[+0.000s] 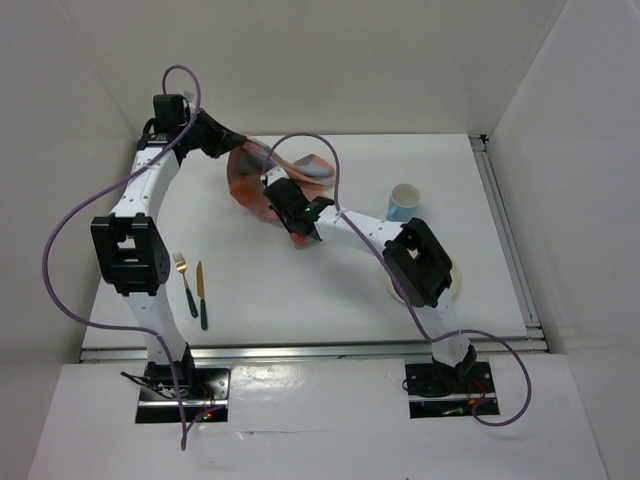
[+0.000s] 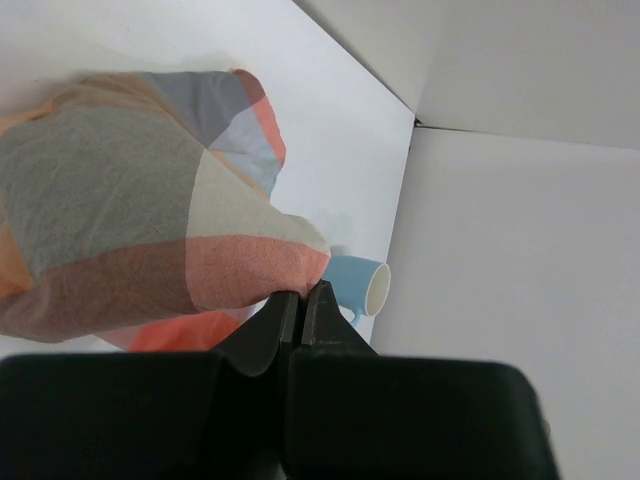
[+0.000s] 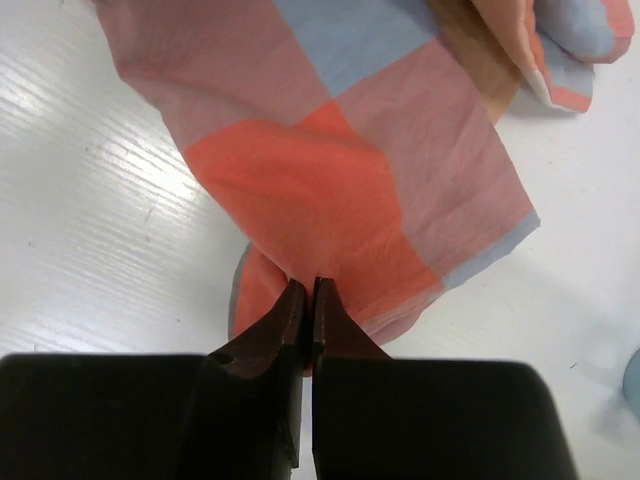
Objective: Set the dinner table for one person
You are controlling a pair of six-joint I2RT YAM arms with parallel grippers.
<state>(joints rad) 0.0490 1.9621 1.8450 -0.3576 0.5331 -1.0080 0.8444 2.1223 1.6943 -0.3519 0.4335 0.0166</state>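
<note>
Both arm bases sit at the bottom of the top view, at the near edge of the white table (image 1: 300,290), which fills the middle of the picture with metal rails along its sides. Both arms reach over it toward a checked cloth (image 1: 250,180) bunched up toward the far left of the tabletop. The left gripper (image 1: 228,145) is at the cloth's far left end and the right gripper (image 1: 275,195) at its near right side. From here I cannot tell how either pair of jaws stands. A blue cup (image 1: 403,202) stands upright to the right of the cloth, and both its blue outer wall and its pale inner wall show. A fork (image 1: 184,283) and a knife (image 1: 202,295) lie side by side near the left arm. A pale plate (image 1: 458,282) is mostly hidden under the right arm.

From the left wrist, the gripper (image 2: 302,298) has its jaws pressed together on an orange edge of the cloth (image 2: 130,200), which bulges out beyond the tips. The table (image 2: 330,130) lies behind the cloth, apart from the jaws. The cup (image 2: 360,288) shows just past the fingertips, its pale mouth turned to the right of the picture.

From the right wrist, the gripper (image 3: 303,297) has its jaws closed on a fold of the cloth (image 3: 320,170). The cloth spreads away over the table (image 3: 90,230), whose surface lies right beneath and on both sides of the tips.
</note>
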